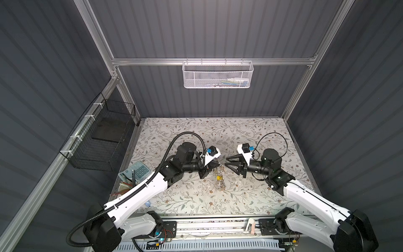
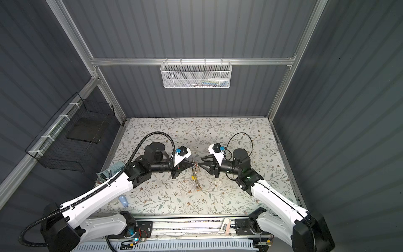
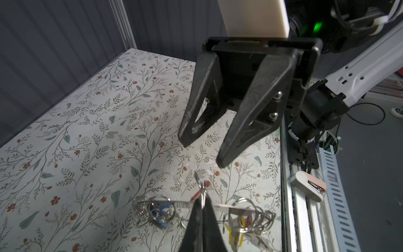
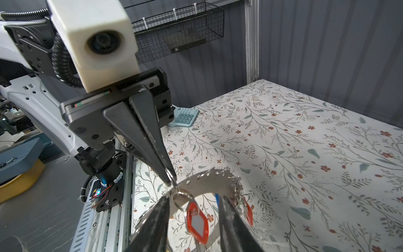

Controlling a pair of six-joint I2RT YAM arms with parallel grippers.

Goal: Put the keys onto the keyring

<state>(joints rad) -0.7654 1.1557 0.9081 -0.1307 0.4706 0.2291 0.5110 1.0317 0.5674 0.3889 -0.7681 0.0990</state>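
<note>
From my desk, the left gripper [image 1: 218, 166] is clamped on the keyring [image 4: 207, 181] by a wire ring at its rim. The keys [image 4: 197, 222] (orange-red tag showing) hang from that rim beside the pinch. Just right of the keyring, the right gripper [image 1: 227, 162] has its jaws apart, holding nothing.

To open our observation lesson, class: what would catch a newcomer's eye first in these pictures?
Over the floral table, the left arm and right arm meet tip to tip. The shut left jaws pinch a small ring on the rim of the keyring, so it dangles. The open right jaws face a red tag.
</note>
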